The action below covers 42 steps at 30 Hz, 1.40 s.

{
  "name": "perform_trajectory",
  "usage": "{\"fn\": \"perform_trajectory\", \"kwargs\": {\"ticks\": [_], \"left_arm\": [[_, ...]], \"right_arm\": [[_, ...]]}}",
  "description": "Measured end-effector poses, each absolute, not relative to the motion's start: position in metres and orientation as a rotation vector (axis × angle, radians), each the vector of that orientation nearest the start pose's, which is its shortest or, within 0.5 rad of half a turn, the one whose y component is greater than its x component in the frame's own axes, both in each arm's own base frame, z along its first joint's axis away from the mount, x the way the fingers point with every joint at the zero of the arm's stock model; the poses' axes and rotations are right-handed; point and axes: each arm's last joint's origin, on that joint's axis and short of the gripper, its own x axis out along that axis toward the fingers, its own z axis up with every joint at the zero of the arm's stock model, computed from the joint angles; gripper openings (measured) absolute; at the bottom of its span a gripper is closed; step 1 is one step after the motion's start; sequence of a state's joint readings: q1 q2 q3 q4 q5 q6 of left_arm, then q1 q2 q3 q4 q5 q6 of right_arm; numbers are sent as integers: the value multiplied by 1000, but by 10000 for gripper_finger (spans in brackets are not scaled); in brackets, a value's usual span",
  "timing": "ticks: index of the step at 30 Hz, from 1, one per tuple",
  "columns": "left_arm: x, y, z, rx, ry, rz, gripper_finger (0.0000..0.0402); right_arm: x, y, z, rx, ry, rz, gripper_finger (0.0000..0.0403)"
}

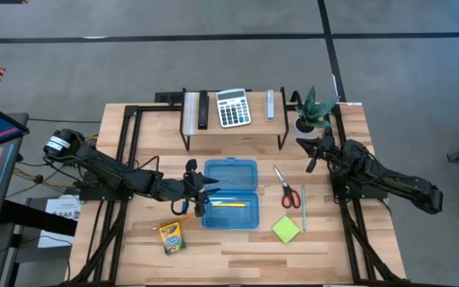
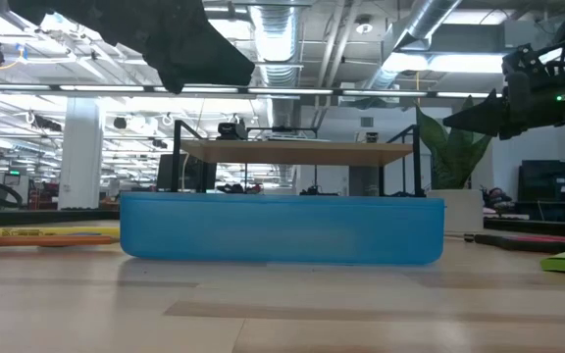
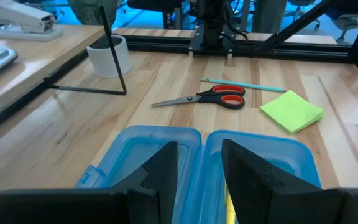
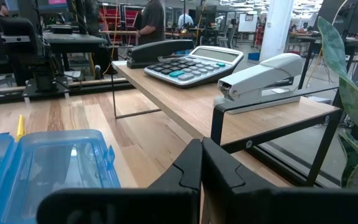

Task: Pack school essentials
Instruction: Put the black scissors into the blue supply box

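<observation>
Wooden table (image 1: 237, 243): blue box (image 1: 230, 194), scissors (image 1: 287, 186) beside (left hand (image 1: 204, 194) apart, empty).

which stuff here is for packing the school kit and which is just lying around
For the job: blue case, yellow pencil, crayon box, scissors, green pen, sticky-note pad.
Lying about: calculator, staplers, potted plant.

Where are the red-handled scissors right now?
In the high view, the red-handled scissors lie flat on the table's right side, between the open blue plastic box and the thin green pen.
</observation>
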<state>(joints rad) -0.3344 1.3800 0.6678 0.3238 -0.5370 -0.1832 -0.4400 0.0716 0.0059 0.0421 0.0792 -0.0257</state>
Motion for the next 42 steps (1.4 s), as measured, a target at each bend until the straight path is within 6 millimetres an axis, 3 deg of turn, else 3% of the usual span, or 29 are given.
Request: {"fn": "perform_trajectory", "kwargs": {"ticks": [42], "left_arm": [[278,-82,236,-32,178,150,112]], "right_arm": [[91,-45,164,-21,30,-519,27]]}}
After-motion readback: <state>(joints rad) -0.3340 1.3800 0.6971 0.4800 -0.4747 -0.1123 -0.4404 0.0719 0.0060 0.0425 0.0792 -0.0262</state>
